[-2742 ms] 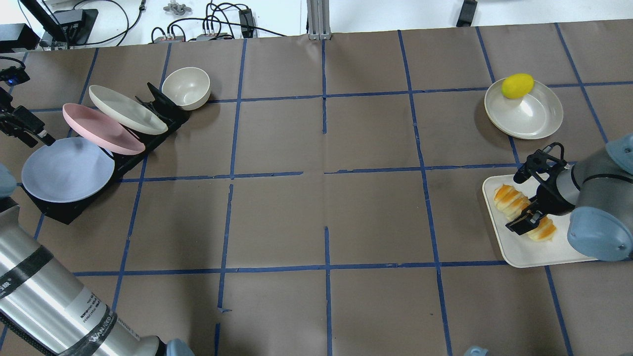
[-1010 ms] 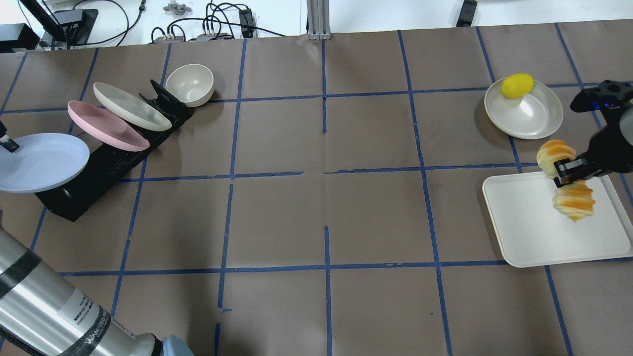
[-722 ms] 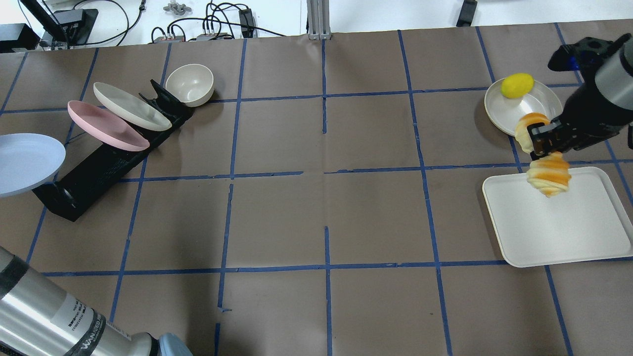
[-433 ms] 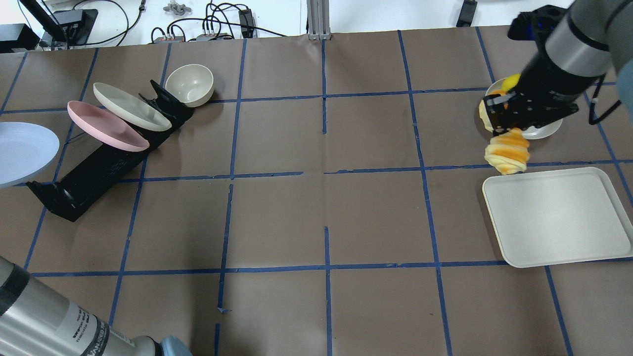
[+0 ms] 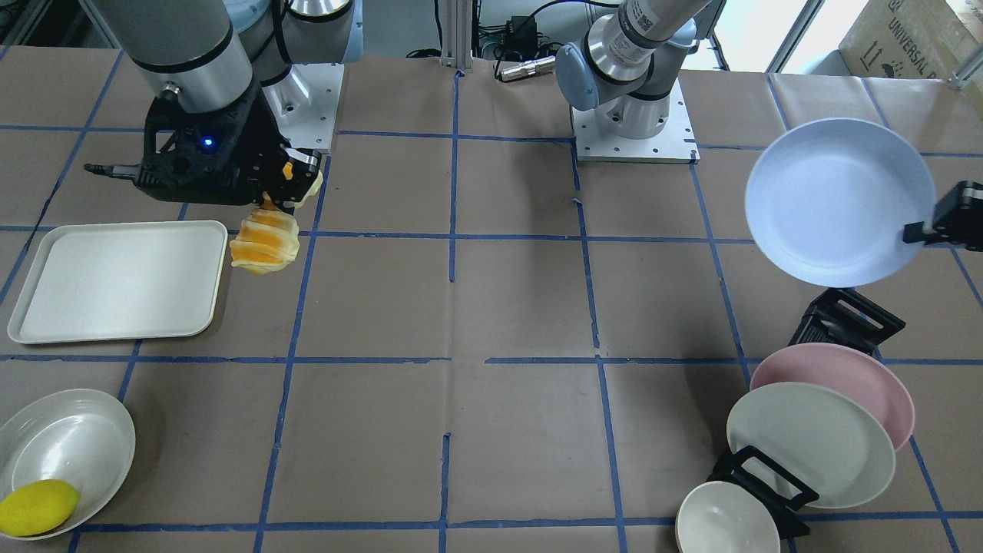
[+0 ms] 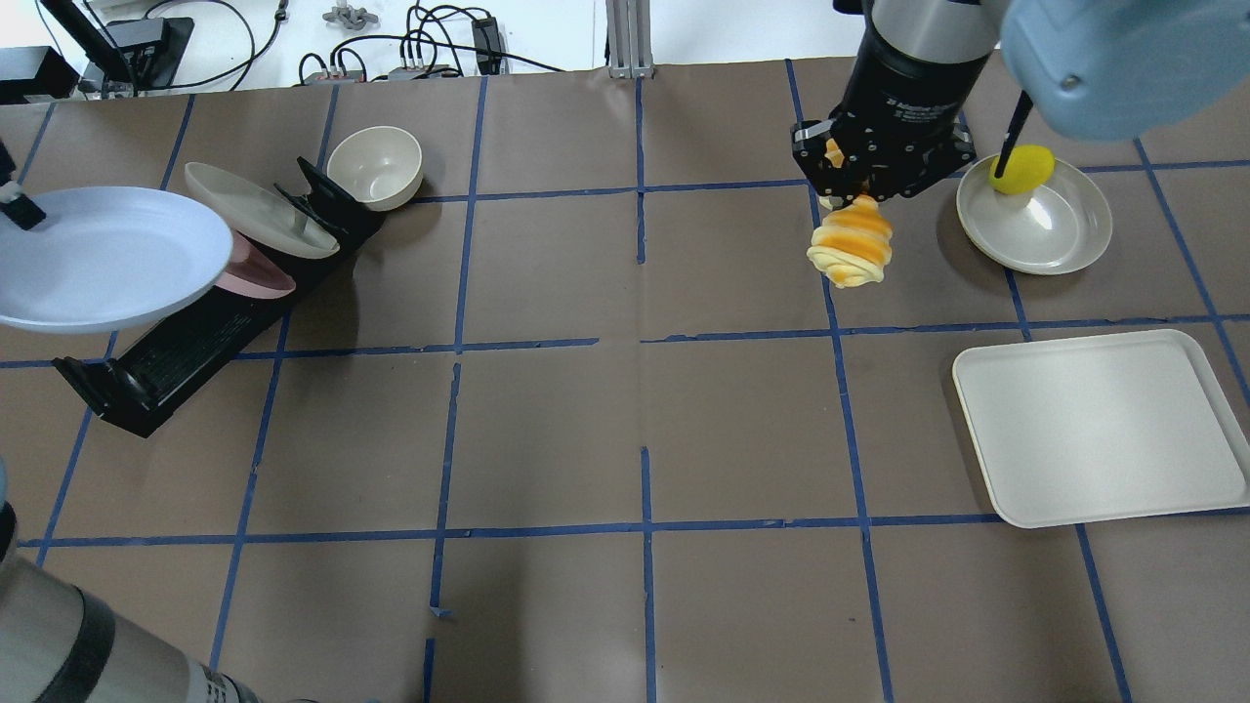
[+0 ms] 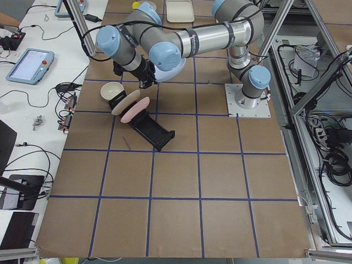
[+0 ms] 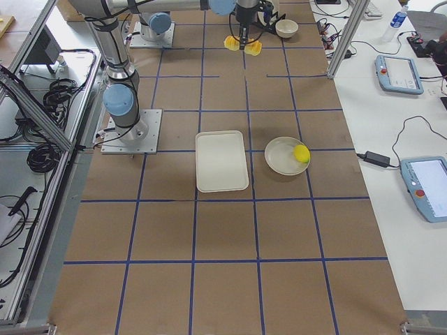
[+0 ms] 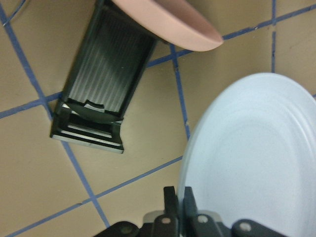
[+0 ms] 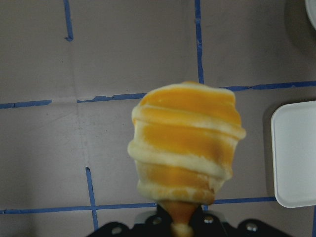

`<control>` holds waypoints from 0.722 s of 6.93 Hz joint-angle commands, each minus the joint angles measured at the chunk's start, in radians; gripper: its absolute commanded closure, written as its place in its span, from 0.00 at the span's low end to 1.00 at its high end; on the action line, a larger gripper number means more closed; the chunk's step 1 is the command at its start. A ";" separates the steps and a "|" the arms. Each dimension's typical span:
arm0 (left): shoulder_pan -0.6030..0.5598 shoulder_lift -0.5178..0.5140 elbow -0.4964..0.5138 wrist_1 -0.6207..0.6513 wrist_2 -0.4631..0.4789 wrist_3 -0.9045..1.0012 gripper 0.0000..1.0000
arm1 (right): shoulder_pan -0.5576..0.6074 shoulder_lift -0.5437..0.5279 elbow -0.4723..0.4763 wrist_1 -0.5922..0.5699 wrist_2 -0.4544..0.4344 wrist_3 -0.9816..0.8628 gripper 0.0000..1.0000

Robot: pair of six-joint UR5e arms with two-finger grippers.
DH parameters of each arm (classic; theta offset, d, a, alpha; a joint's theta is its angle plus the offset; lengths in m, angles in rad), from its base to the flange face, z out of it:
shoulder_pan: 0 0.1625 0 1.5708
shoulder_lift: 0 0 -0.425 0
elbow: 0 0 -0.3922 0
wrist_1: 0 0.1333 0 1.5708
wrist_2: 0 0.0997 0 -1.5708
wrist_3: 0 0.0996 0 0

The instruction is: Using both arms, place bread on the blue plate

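The bread [image 6: 852, 242], striped orange and cream, hangs in the air from my right gripper [image 6: 846, 187], which is shut on its middle. It is above the bare table, left of the lemon dish. It also shows in the front view [image 5: 265, 242] and fills the right wrist view [image 10: 185, 143]. My left gripper [image 6: 20, 208] is shut on the rim of the blue plate [image 6: 98, 259] and holds it in the air beside the black rack [image 6: 186, 342]. The plate shows face-up in the front view [image 5: 837, 203] and in the left wrist view [image 9: 252, 163].
The rack holds a pink plate [image 6: 262, 280] and a cream plate [image 6: 259, 210], with a cream bowl [image 6: 375, 166] at its far end. A lemon [image 6: 1021, 168] lies in a cream dish [image 6: 1050, 229]. An empty white tray [image 6: 1099, 430] lies at the right.
My right gripper has lifted the bread off the tray and carried it away and to the left. My left gripper has pulled the blue plate out of the rack and raised it.
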 commanded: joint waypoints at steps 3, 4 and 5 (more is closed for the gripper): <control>-0.389 0.124 -0.364 0.355 -0.091 -0.261 0.96 | 0.068 0.015 -0.015 0.037 -0.012 -0.074 0.99; -0.425 0.121 -0.445 0.460 -0.122 -0.322 0.96 | 0.068 0.015 -0.003 0.037 -0.012 -0.085 0.99; -0.454 0.102 -0.537 0.587 -0.183 -0.336 0.96 | 0.068 0.000 0.037 0.025 -0.012 -0.091 0.99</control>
